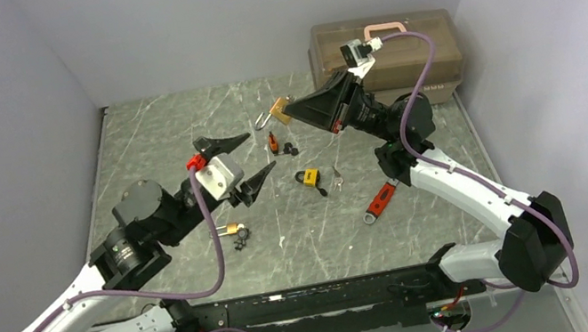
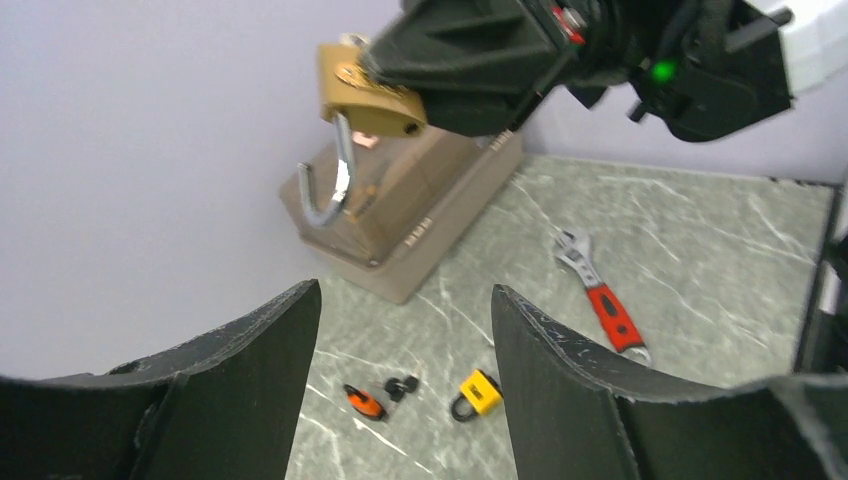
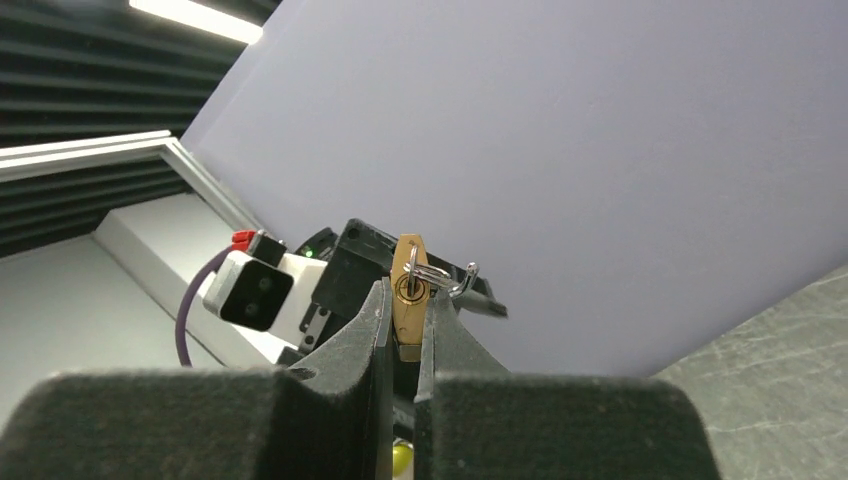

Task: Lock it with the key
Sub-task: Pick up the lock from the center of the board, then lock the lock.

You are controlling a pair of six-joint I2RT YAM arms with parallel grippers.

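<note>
My right gripper (image 1: 294,112) is lifted above the back of the table and is shut on a brass padlock (image 1: 282,110). In the right wrist view the padlock (image 3: 408,290) stands clamped between the fingers with its keyhole facing the camera. A small silver key on a wire ring (image 3: 428,274) sits at that keyhole. Its steel shackle (image 2: 336,180) is swung open and hangs free. My left gripper (image 1: 259,154) hovers to the left and nearer, open and empty, pointing at the padlock (image 2: 365,95) across a gap.
On the marbled table lie a yellow padlock (image 1: 308,177) with loose keys (image 1: 336,180), an orange padlock (image 1: 273,142) with black keys (image 1: 289,148), a red-handled wrench (image 1: 380,201), and a small brass padlock (image 1: 231,229). A brown toolbox (image 1: 387,51) stands at the back right.
</note>
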